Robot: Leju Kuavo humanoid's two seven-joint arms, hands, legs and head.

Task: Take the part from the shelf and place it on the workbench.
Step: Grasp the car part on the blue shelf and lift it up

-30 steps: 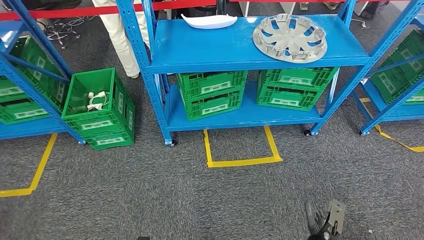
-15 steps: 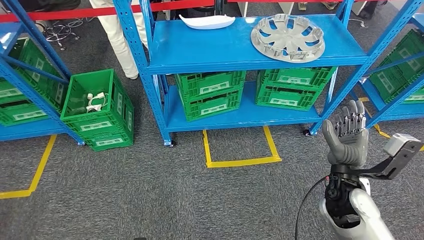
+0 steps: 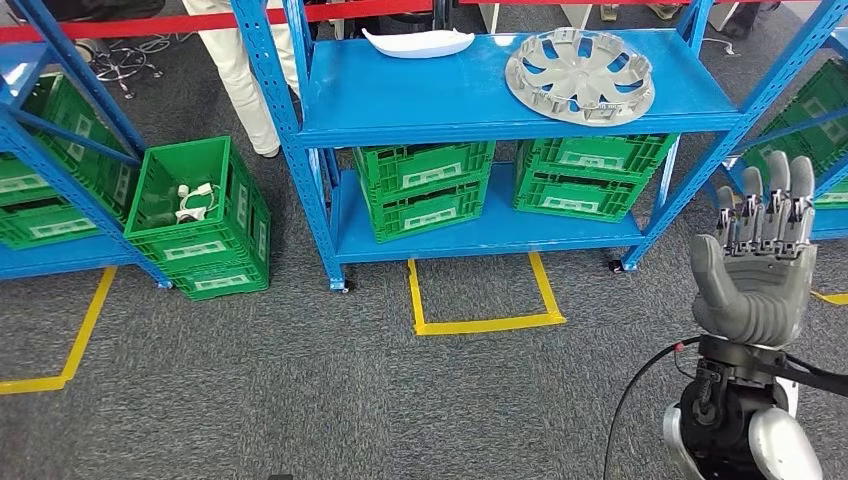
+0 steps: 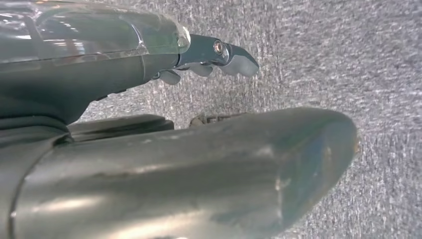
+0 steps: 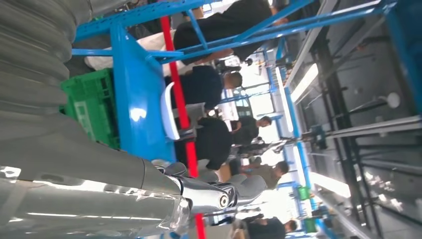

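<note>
You have two parts on the top blue shelf: one silver wheel cover and one white curved piece. Below it you can count four green crates in two stacks of two, left stack and right stack, plus two stacked green crates on the floor, the top one open. One yellow taped square marks the carpet before the shelf.

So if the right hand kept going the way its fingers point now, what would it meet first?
Probably the blue shelf upright or the green crates behind it. The right hand is raised, open, fingers toward them, well short of the hubcap; depth is unclear.
</note>
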